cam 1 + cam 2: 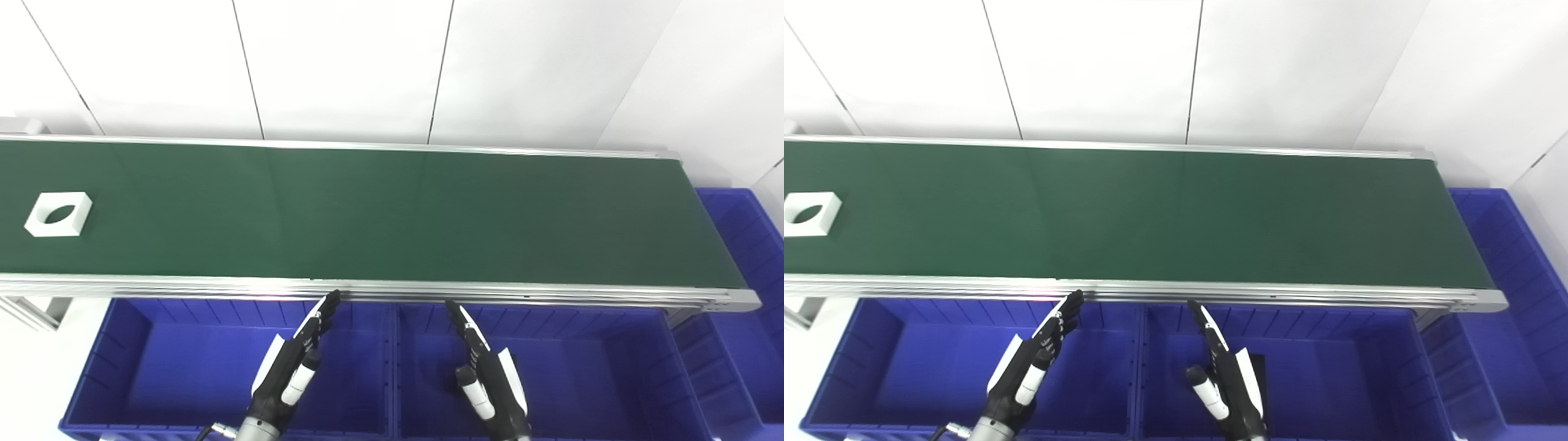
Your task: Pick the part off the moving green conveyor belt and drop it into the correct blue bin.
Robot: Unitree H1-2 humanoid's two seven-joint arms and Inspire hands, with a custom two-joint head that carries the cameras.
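A white square part with a round hole (pixel 59 214) lies on the green conveyor belt (pixel 380 214) at the far left; it also shows in the right eye view (pixel 810 213). My left hand (pixel 294 367) is open and empty, fingers stretched out, above the left blue bin (pixel 122 343) just below the belt's near rail. My right hand (pixel 487 373) is open and empty above the middle blue bin (pixel 612 367). Both hands are far to the right of the part.
A third blue bin (pixel 744 239) stands past the belt's right end. An aluminium rail (pixel 429 293) runs along the belt's near edge. A white panelled wall (pixel 343 67) rises behind the belt. A dark flat object (pixel 1258 367) lies in the middle bin.
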